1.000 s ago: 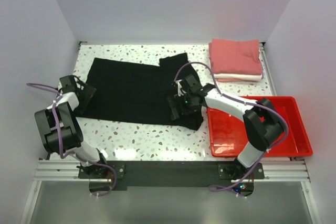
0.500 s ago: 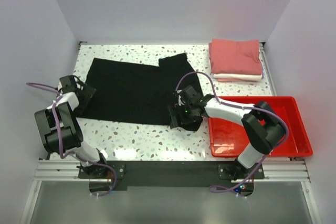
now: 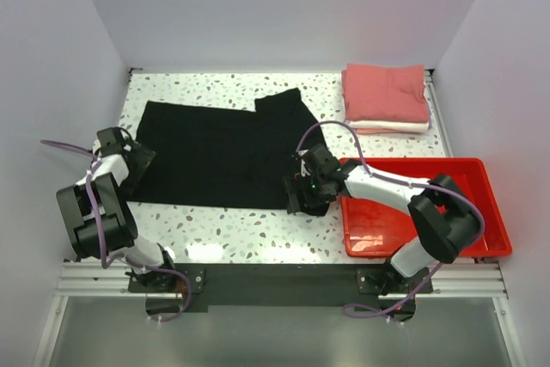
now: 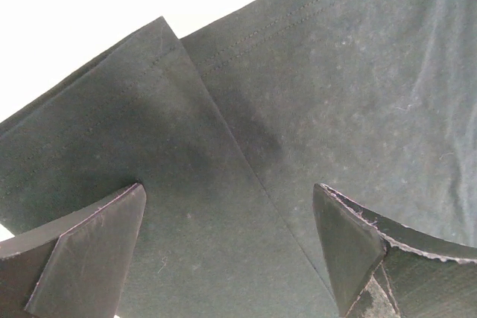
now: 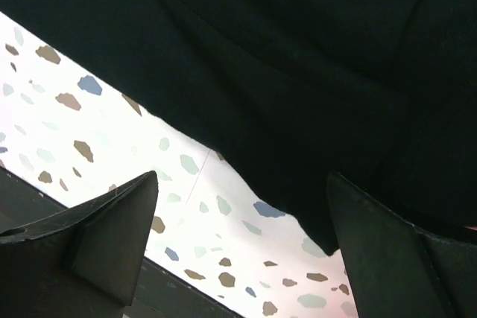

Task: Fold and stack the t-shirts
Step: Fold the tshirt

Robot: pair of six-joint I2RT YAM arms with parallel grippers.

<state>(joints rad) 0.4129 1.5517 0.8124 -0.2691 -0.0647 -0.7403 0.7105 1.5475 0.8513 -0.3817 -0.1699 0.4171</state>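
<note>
Left gripper (image 3: 127,162) wide at black t-shirt (image 3: 215,152) edge | right gripper (image 3: 302,197) wide (nothing held) | advice: pinch both edges level before folding.

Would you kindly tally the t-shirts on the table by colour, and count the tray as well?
Black t-shirt: 1
Salmon-pink t-shirts: 2
White t-shirt: 1
Red tray: 1
Total: 5
</note>
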